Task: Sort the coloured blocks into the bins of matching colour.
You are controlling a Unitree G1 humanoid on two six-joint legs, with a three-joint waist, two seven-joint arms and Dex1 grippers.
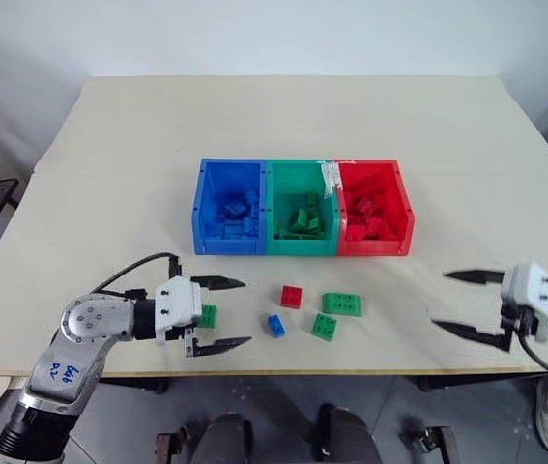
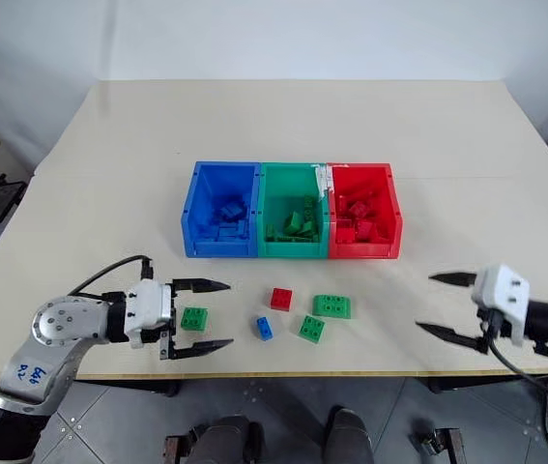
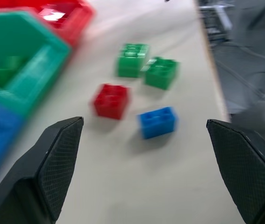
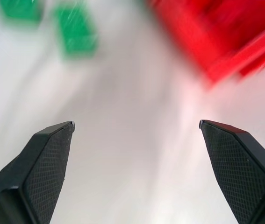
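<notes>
Left claw (image 2: 200, 315) agape above green brick (image 2: 194, 318)

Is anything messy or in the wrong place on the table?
Nothing is spilled or broken. Five blocks lie outside the bins: red block, blue block and three green blocks.

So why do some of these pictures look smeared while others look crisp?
Left and right eye views: crisp and evenly lit, with soft shadows under the bins and loose blocks. Left wrist view: slightly smeared, worst at the bins, though the red block and blue block still read. Right wrist view: heavily smeared, the red bin a streak, while the right gripper fingers stay sharp.
</notes>
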